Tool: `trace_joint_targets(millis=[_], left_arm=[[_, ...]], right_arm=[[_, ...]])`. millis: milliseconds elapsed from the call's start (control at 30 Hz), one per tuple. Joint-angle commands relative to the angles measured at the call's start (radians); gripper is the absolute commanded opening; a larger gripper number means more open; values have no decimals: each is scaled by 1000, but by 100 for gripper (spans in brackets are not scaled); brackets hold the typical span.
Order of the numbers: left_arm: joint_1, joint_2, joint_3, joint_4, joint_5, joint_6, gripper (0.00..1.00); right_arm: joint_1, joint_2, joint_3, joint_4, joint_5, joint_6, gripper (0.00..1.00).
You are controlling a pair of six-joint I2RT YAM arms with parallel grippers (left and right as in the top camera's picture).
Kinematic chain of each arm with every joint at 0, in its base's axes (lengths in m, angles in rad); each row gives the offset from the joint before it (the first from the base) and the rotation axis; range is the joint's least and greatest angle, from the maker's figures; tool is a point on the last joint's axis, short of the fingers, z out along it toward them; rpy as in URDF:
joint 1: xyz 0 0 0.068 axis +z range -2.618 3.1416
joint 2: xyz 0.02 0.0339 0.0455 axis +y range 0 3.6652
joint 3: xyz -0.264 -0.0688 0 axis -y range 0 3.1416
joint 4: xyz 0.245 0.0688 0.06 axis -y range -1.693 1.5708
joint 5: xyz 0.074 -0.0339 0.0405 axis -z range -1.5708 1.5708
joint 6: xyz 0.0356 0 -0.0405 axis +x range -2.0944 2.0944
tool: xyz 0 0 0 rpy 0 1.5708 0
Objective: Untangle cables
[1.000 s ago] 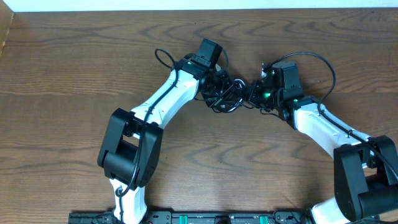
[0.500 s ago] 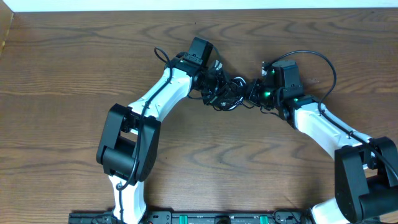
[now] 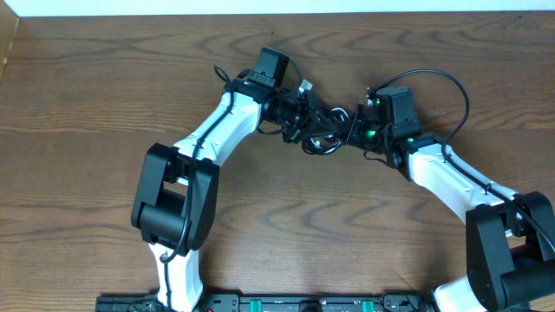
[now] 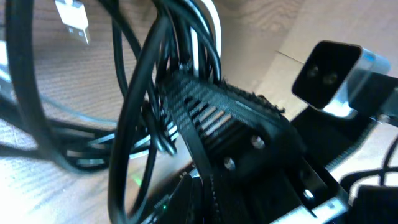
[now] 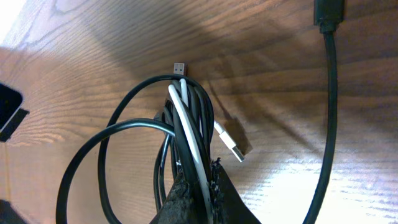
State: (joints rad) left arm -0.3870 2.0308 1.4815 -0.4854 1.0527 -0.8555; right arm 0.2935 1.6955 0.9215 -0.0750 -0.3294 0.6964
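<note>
The cables (image 3: 319,135) are a knot of thin black cords with one white cord, stretched between my two grippers at the table's middle back. My left gripper (image 3: 295,111) is shut at the knot's left end, its dark fingers pressed together low in the left wrist view, where black loops (image 4: 134,124) and a white plug (image 4: 73,18) hang in front. My right gripper (image 3: 352,132) is shut on the right end. In the right wrist view its fingertips (image 5: 198,177) pinch several black strands and the white cord (image 5: 184,118), with a silver plug (image 5: 233,147) lying beside them.
The wooden table (image 3: 104,95) stretches out to both sides. A thick black wire (image 5: 327,124) with a plug end runs down the right of the right wrist view. The right arm's wrist camera (image 4: 328,70) is close in front of the left wrist camera.
My left gripper has moved up and to the left, drawing the knot of cables out longer. The right gripper has stayed put.
</note>
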Motion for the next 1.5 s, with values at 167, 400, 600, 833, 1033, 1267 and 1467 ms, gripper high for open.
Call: trace_joint_targets(millis=[167, 400, 600, 833, 1033, 1267, 1467], left_arm=[[19, -11, 13, 1, -16, 25, 7], [19, -11, 13, -91, -280, 140, 7], [19, -11, 13, -210, -524, 223, 7], [19, -11, 13, -206, -539, 366, 7], [16, -11, 13, -207, -601, 365, 7], [15, -11, 13, -208, -601, 365, 7], [16, -11, 13, -221, -602, 374, 17]], right_arm=[[20, 6, -2, 5, 40, -25, 1], [-34, -11, 18, 65, -179, -103, 13], [-53, -10, 18, 7, -100, -136, 41], [-51, -10, 77, -89, -169, -210, 42], [5, -10, 287, -445, -78, -410, 40], [127, 5, 319, -558, 65, -516, 29], [199, 60, 319, -598, 183, -632, 22]])
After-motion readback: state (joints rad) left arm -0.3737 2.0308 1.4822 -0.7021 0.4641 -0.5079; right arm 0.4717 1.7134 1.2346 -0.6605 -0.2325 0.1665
